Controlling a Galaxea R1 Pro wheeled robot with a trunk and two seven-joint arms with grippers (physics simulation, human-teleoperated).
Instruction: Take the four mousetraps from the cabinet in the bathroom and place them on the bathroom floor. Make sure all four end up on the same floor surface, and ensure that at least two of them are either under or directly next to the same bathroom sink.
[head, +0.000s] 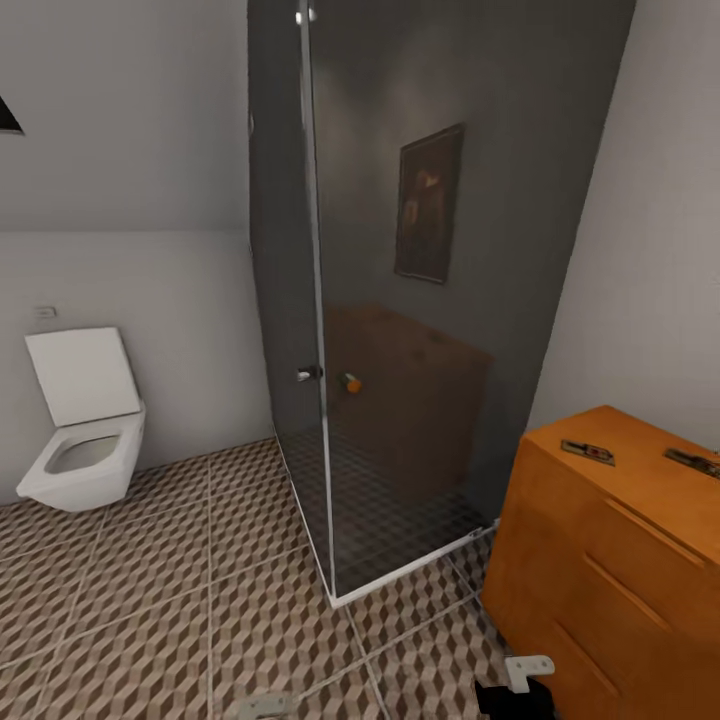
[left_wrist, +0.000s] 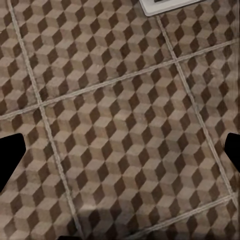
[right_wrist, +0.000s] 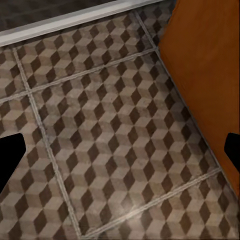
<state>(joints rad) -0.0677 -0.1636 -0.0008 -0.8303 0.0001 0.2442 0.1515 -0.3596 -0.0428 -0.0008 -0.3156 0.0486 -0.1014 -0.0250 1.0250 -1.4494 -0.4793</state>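
Two mousetraps (head: 588, 452) (head: 693, 462) lie flat on top of the cabinet (head: 590, 560) at the right of the head view, apart from each other. Going left to right: a white toilet (head: 82, 430) against the wall, the cube-patterned bathroom floor (head: 150, 610), the dark glass shower enclosure (head: 400, 300), then the cabinet. Left gripper (left_wrist: 120, 160) and right gripper (right_wrist: 120, 157) each hang over bare tiles, fingers spread wide, holding nothing.
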